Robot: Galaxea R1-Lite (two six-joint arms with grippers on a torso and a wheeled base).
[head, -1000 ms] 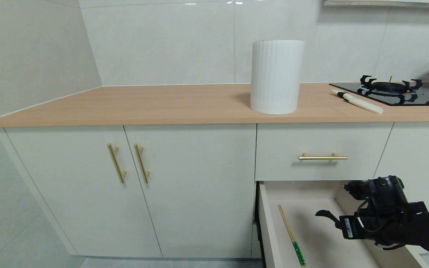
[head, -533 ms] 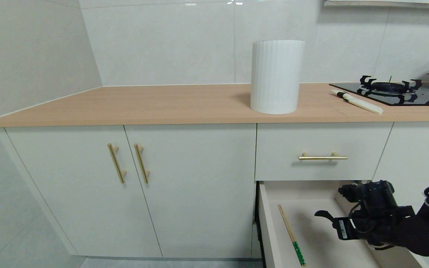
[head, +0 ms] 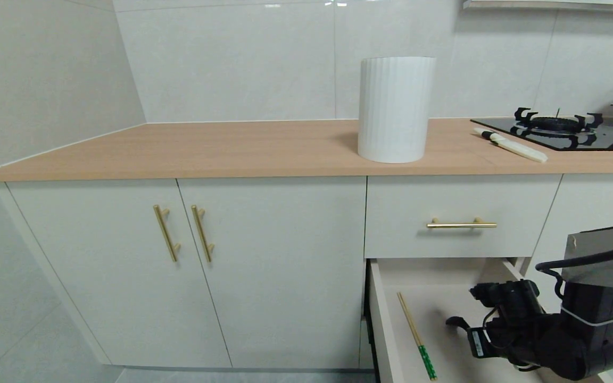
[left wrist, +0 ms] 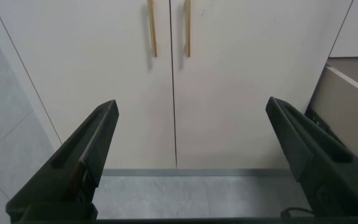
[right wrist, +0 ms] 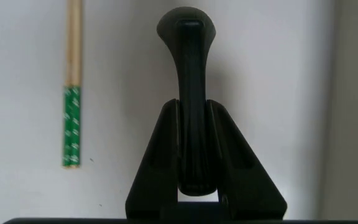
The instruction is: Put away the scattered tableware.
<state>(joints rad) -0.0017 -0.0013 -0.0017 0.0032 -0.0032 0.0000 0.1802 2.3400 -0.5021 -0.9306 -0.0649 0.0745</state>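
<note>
The lower drawer [head: 382, 314] stands pulled open at the right. A pair of wooden chopsticks with green ends [head: 416, 338] lies along its left side, also seen on the drawer floor [right wrist: 72, 93]. My right gripper [head: 475, 336] is low inside the drawer, shut on the handle of a black spoon [right wrist: 188, 68]. The spoon's bowl end [head: 453, 322] sticks out toward the chopsticks, a little to their right. My left gripper [left wrist: 191, 106] is open with nothing between its fingers, facing the white cabinet doors [left wrist: 166, 74] low near the floor.
On the wooden counter stand a tall white ribbed container [head: 396, 109] and a white-bladed knife [head: 510, 144] beside the gas hob [head: 562, 130]. The upper drawer with a gold handle [head: 461, 225] is closed. Double doors with gold handles [head: 184, 234] are to the left.
My right arm has dropped lower into the drawer with the black spoon, its upper link swinging into view at the right. The chopsticks have stayed put.
</note>
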